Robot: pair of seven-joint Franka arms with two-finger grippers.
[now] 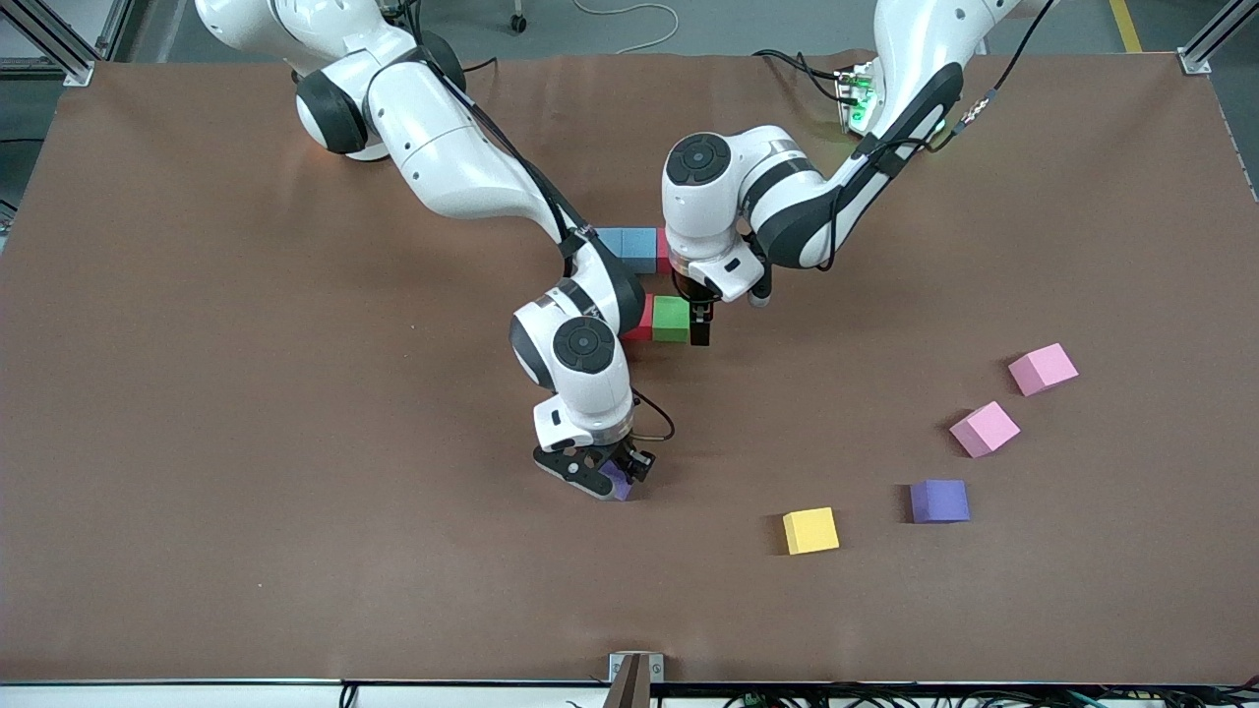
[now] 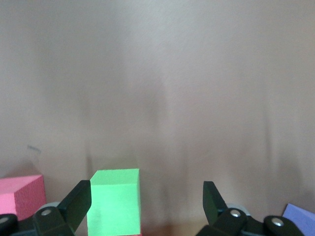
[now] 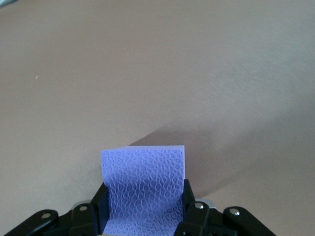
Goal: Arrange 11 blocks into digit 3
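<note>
Purple block (image 3: 143, 189) pinched in right gripper (image 1: 608, 479) fingers, low over desk (image 1: 246, 442); left gripper (image 2: 146, 204) fingers spread, beside green block (image 2: 114, 200) in the partial digit

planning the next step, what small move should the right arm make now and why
Probably lift straight up a little. The right pincer is shut on a purple block low over the table, well apart from the started digit, where the green block sits. The left pincer is open beside that green block, so carry the block toward the group only once raised.
</note>
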